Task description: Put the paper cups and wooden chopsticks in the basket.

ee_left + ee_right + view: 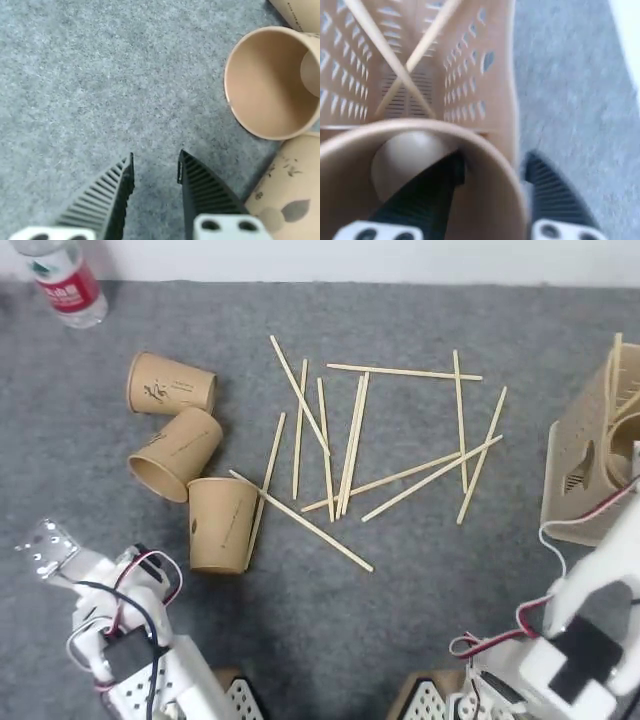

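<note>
Basket [580, 455] sits at the table's right edge, right arm beside it. The right wrist view looks into its slotted walls, two chopsticks crossed [406, 71] on its floor. Right gripper [495, 162] is opening to release a paper cup [350, 170], one finger inside the rim and one outside, with the cup's mouth facing the camera and its base toward the basket. Key relation: the cup is already in the basket, long axis pointing down into it, so letting go should probably leave it inside.

Three more cups lie on their sides at the left, clustered and touching: far [170, 385], middle [178, 452], near [222, 523]. The left arm is nearer these. Left gripper [156, 155] is spread open and empty above grey carpet [75, 75], the middle cup's mouth [272, 82] off to one side of the jaws, not between them.

Loose chopsticks [351, 445] lie scattered mid-table, between both arms.
</note>
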